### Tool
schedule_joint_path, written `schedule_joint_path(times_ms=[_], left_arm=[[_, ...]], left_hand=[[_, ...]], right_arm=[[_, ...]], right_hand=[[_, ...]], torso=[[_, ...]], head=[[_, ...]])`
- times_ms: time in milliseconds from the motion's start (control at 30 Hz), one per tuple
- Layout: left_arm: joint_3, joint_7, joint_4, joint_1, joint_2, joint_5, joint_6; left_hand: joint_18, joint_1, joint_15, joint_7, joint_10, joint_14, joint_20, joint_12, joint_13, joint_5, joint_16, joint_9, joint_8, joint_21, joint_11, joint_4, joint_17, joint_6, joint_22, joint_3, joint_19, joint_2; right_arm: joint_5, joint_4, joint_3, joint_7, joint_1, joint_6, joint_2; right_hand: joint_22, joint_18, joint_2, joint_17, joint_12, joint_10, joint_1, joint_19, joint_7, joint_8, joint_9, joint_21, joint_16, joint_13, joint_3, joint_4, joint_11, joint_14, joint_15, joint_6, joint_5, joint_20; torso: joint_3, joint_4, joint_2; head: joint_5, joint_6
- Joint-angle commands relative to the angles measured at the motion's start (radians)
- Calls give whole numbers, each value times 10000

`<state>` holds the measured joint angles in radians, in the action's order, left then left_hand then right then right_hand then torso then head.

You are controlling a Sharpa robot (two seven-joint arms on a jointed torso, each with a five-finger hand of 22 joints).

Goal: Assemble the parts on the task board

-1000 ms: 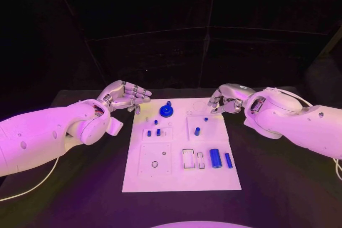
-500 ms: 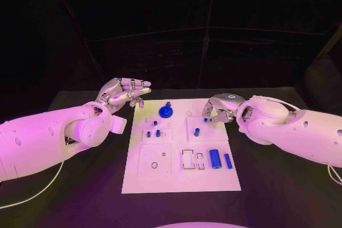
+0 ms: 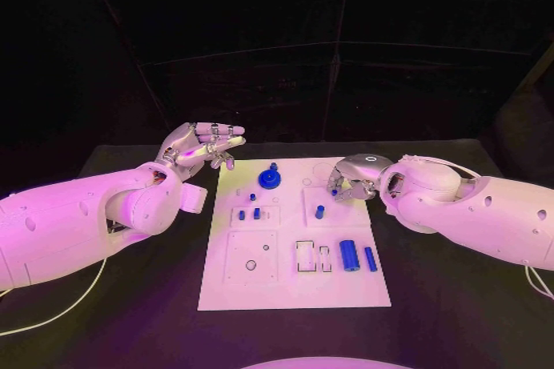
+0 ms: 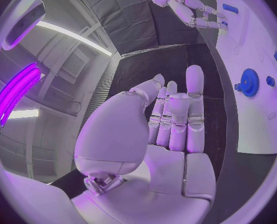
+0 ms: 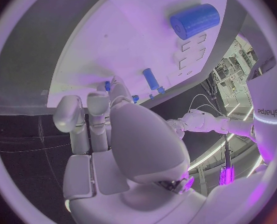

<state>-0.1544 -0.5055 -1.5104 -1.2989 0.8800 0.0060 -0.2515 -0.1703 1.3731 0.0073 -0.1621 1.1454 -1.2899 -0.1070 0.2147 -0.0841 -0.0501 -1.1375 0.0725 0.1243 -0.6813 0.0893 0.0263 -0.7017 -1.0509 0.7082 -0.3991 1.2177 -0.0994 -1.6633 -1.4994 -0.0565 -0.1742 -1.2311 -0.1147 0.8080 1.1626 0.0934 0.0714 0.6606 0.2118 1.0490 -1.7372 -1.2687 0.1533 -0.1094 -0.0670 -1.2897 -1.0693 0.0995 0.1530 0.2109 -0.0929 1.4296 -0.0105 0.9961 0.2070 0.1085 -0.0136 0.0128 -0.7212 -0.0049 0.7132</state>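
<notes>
"sharpa" on robot; right hand [image 3: 350, 179] over task board [image 3: 289, 285]

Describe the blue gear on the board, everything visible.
The blue gear is a toothed disc with a raised knob at its centre, plastic-looking. It lies flat near the far edge of the white board, left of the board's middle line. Nothing touches it: the left hand is raised off to its left, holding nothing. The left wrist view shows its teeth clearly.
</notes>
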Motion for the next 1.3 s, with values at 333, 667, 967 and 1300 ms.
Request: schedule_joint_path(times_ms=[333,667,967,1300], left_arm=[[4,-94,-26,-11,-15,139,149],[2,-37,-1,-10,-28,140,181],[1,7,5,-10,-27,141,181],[0,40,60,-10,-13,141,224]], left_hand=[[-136,-41,-17,-5,92,83,0,105,-24,-23,54,26,82,91,-12,48,33,-117,-33,54,-72,50],[-135,-60,-16,-14,74,87,2,117,-26,-24,52,24,81,105,-6,48,37,-99,-42,74,-71,43],[-133,-63,-14,-19,59,92,3,123,-26,-25,56,21,79,114,-3,53,52,-85,-49,81,-70,42],[-133,-54,-14,-23,45,93,4,128,-26,-26,53,19,77,121,-1,64,53,-72,-54,81,-68,45]], right_arm=[[-304,130,-3,-310,93,-2,-143],[-342,184,-3,-396,108,-115,-225],[-568,144,-2,-519,146,-29,-253],[-660,-210,1,-466,168,-774,-59]], right_hand=[[144,6,122,61,-189,254,-188,-158,25,158,-12,-132,-73,-306,-462,0,-5,67,16,210,-277,-3],[514,-69,159,807,-198,773,-331,-423,-34,79,-64,-402,-554,-349,-1130,-154,96,248,116,683,-559,-36],[856,-140,40,1258,-337,1343,-174,-649,-133,-18,-100,-656,-904,-341,-1908,-371,222,308,232,1190,-693,-114],[958,-151,-524,1353,-880,1666,617,-664,-129,179,-53,-719,-1011,-333,-3352,-702,212,263,231,1367,-720,-113]], torso=[[2,-3,-2],[0,-3,3],[4,-4,6],[-2,-6,8]], head=[[-5,39],[-15,73],[-28,95],[-13,102]])
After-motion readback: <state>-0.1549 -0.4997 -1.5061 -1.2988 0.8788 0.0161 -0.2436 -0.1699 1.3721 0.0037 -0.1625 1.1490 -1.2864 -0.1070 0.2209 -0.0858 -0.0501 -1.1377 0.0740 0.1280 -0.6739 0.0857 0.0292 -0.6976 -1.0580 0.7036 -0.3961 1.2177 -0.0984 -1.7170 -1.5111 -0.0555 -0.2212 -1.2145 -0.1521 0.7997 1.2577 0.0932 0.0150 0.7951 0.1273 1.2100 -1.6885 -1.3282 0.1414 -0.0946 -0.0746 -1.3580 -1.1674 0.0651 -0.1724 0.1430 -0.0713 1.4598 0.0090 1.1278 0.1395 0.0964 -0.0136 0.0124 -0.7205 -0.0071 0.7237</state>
